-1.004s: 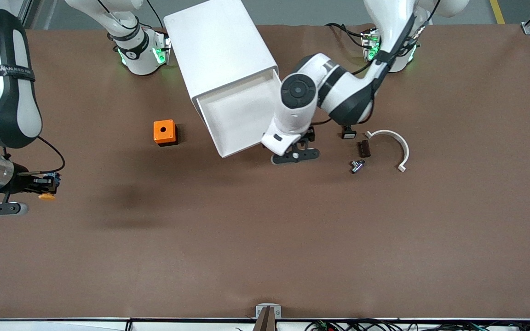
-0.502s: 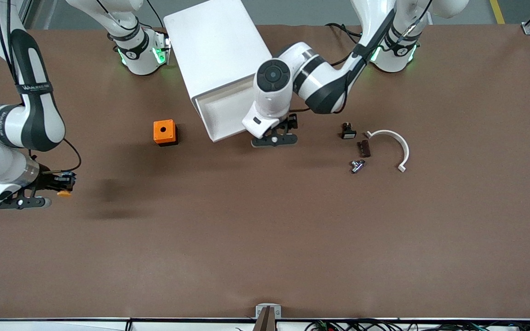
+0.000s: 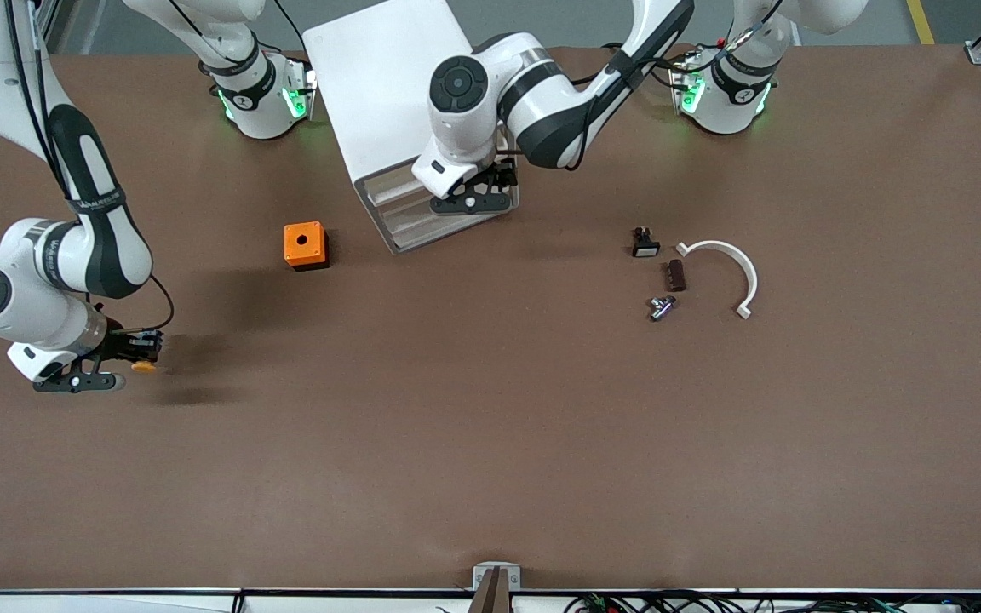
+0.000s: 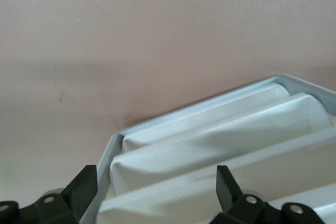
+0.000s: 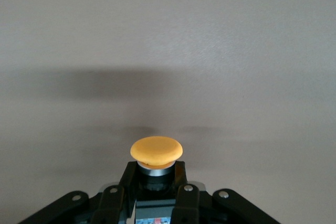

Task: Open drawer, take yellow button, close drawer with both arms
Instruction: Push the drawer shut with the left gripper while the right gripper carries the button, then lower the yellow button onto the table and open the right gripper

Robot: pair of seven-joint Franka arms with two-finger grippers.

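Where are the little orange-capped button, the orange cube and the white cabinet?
button (image 5: 156, 150), right wrist view, on its orange cap.
orange cube (image 3: 304, 244), front view, on its top face.
cabinet (image 3: 375, 77), front view, on its flat top.

A pair of white robot arms work at a brown desk (image 3: 490, 443). The left pincer (image 3: 472, 202) sits at the front face of the white cabinet (image 3: 397, 102), its fingers spread wide, with the drawer (image 3: 422, 213) fronts all lying flush. The right pincer (image 3: 116, 362) hangs low over the desk toward the right arm's end, clamped on the orange-capped button (image 3: 144, 367). An orange cube (image 3: 304, 244) with a hole rests beside the cabinet. Toward the left arm's end lie a curved white bracket (image 3: 733, 268), a small black-and-white part (image 3: 645, 244), a dark block (image 3: 674, 275) and a metal fitting (image 3: 660, 307).
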